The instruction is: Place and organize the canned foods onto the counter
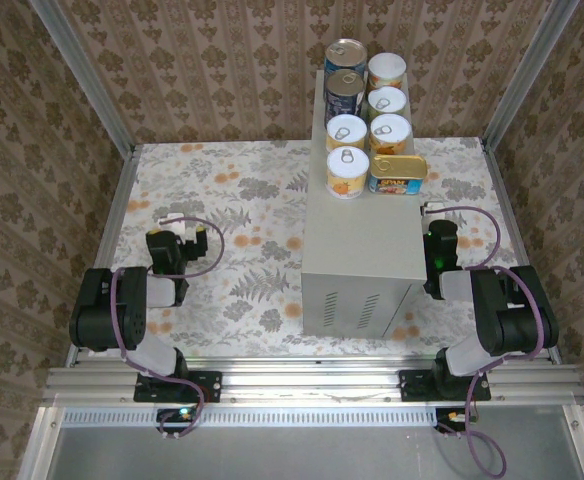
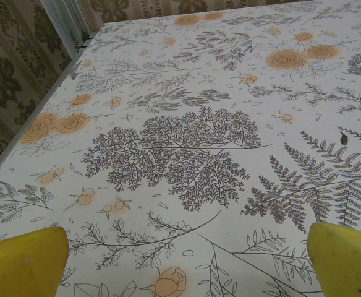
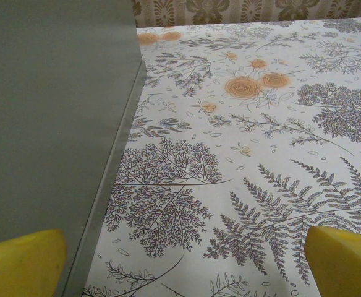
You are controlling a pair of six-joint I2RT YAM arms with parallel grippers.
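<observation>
The canned foods (image 1: 348, 170) are stood upright in two rows on the far half of the grey desk (image 1: 352, 250). The rows are set along its long axis, away from the arms. The flat oblong tin (image 1: 397, 172) is laid crosswise at the near end of the right row. The desk's side wall is seen just left of the right claw (image 3: 186, 266). The left claw (image 2: 186, 266) is held over the floral surface (image 2: 186, 124). Both claws are spread wide, and nothing is held.

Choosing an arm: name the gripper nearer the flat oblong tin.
Right. The right gripper sits beside the counter near the flat oblong tin; the left gripper is across the counter, farther off.
</observation>
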